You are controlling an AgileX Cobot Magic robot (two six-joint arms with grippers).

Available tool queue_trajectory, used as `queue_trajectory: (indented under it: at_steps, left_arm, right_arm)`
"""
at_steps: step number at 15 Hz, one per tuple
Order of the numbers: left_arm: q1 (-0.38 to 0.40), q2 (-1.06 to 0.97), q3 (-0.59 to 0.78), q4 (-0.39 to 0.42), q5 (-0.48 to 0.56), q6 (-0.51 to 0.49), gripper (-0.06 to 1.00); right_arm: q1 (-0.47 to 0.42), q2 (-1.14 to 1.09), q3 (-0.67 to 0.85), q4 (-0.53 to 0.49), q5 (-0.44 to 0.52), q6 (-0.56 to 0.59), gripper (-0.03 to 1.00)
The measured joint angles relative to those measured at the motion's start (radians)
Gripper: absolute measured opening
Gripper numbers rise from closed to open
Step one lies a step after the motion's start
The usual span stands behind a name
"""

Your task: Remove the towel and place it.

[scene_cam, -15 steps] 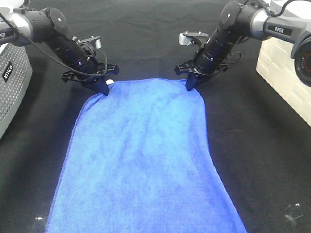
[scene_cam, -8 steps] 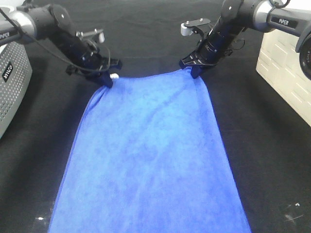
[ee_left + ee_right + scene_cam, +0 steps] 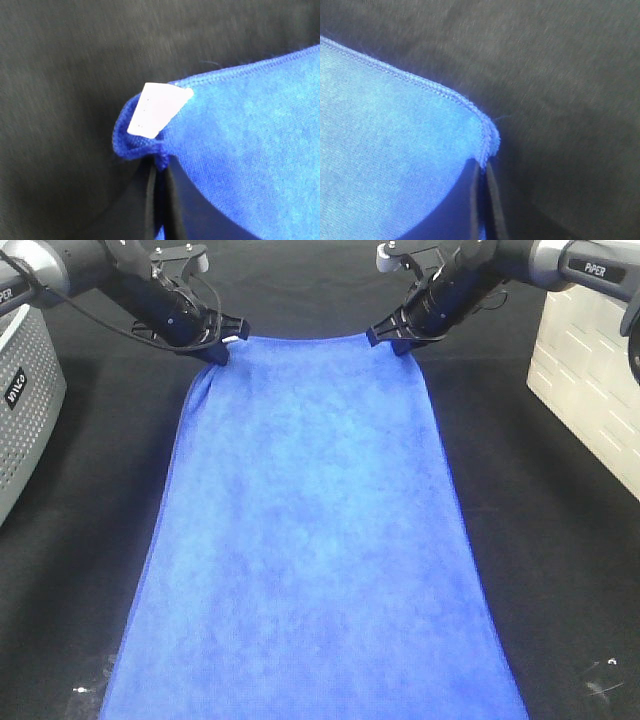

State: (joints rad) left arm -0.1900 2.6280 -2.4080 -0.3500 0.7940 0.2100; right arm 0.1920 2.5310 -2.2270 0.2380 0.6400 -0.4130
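Both grippers, left (image 3: pixel 214 350) and right (image 3: pixel 398 342), have their jaws pinched tight on the far corners of the towel (image 3: pixel 310 540), stretched over the bench (image 3: pixel 560 540).

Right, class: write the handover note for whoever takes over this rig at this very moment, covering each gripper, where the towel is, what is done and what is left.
Left gripper: shut on the blue towel at its far left corner, the one with the white tag.
Right gripper: shut on the far right corner.
Towel: far edge pulled taut between the two grippers; the rest spread flat on the black table cloth, near end running out of view.
Done: both corners gripped.
Left: carry the towel off and place it; neither corner is released yet.
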Motion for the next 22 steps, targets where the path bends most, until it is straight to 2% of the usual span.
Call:
queue_trajectory:
  at_steps: [6,12,20,22]
  left_arm:
    - [0.000,0.000,0.000,0.024,-0.146,0.057,0.01]
    - [-0.001,0.000,0.000,0.046,-0.243,0.070,0.01]
    - [-0.001,0.021,-0.002,0.073,-0.253,0.073,0.01]
    - [-0.001,0.059,-0.002,0.081,-0.275,0.073,0.01]
  right_arm:
    - [0.000,0.000,0.000,-0.001,-0.131,0.000,0.01]
    - [0.000,0.000,0.000,-0.001,-0.202,0.000,0.01]
    - [0.000,0.000,0.000,0.000,-0.213,0.000,0.01]
    - [0.000,0.023,0.000,0.001,-0.243,0.000,0.01]
